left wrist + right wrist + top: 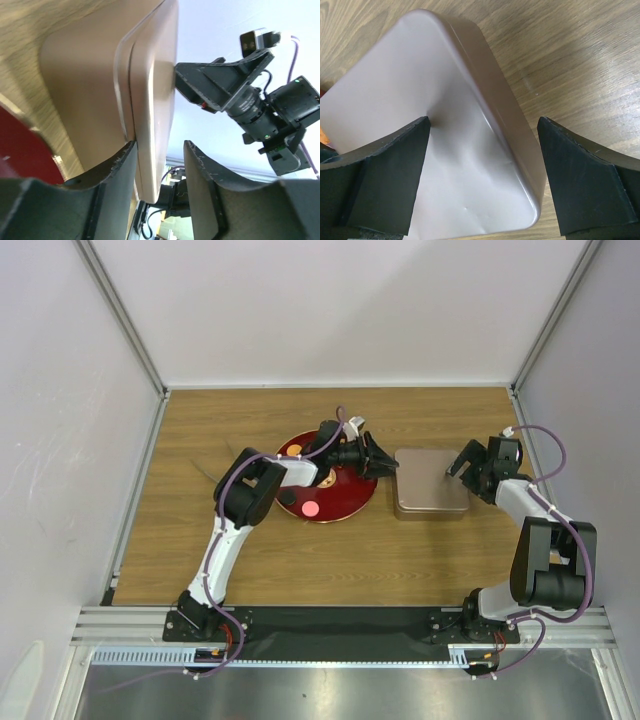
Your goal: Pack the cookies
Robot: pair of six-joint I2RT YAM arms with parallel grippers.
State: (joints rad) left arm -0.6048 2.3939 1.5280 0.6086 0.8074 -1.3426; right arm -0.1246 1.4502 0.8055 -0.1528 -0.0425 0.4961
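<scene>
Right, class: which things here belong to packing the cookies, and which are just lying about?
Belong: small flat round cookies, pink, black and orange; round dark-red plate under them; closed rectangular metal tin; left gripper and right gripper, both open at the tin.
Just there: wooden table; white walls.

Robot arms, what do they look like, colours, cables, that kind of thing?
Both the left arm and the right arm have white links and bulky black joint housings, with a purple cable looping along each. The left tool and right tool are black, with two matte wedge-shaped fingers, scuffed along the edges.
</scene>
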